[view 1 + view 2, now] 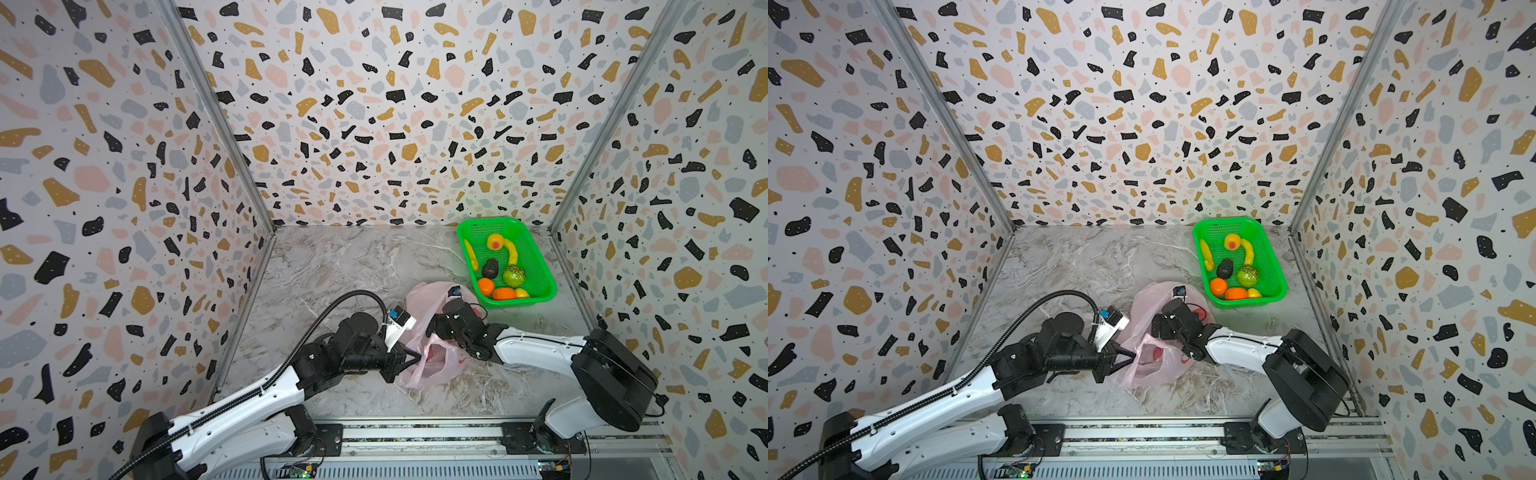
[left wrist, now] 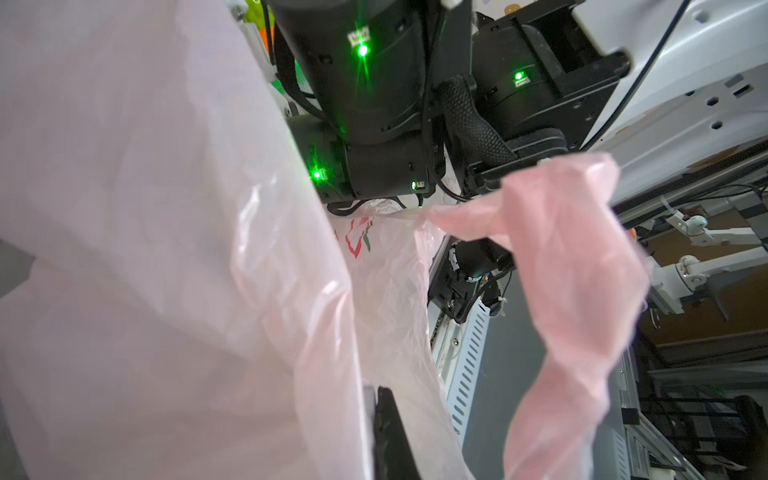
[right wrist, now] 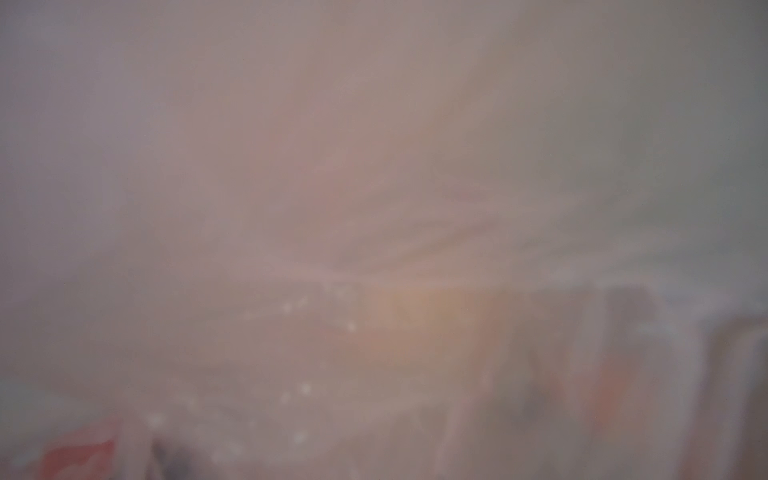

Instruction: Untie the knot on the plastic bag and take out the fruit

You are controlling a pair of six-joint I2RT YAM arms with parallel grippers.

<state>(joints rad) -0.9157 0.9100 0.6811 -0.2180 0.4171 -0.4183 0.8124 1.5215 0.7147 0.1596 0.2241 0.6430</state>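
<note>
1 thin translucent pink plastic bag with red print (image 1: 424, 297) (image 1: 1148, 299), crumpled near the middle of the grey marble worktop (image 1: 332, 266). 1 green mesh plastic basket (image 1: 528, 301) at the bag's 1 o'clock, its near corner just beside the film; touching or not, can't tell.

8 toy fruits in the basket:
- 2 orange tangerines (image 1: 485, 286) (image 1: 503, 294)
- 2 long yellow pieces (image 1: 512, 251) (image 1: 471, 255)
- 1 yellow-red peach (image 1: 495, 242)
- 1 dark avocado (image 1: 490, 268)
- 1 bumpy green fruit (image 1: 514, 275)
- 1 small yellow piece (image 1: 522, 293)

Red patches show through the bag film; print or fruit, can't tell.

Left arm's fingers (image 1: 417, 356) (image 1: 1133, 356) at the bag's 8 o'clock, pinched together on its edge film. In the left wrist view the film (image 2: 166, 208) fills one side and 1 loose pink handle strip (image 2: 569, 266) hangs free.

Right arm's fingers (image 1: 1157, 326) reach from 4 o'clock down into the bag mouth, spread wide. The film hides whether anything sits between them. The right wrist view is only blurred pink film (image 3: 374, 187).

Room: bare worktop from the bag's 9 to 12 o'clock. The basket is close to the terrazzo-print right wall (image 1: 623, 249) and the back wall. The metal front rail (image 1: 415, 432) is near the bag's 6 o'clock.
</note>
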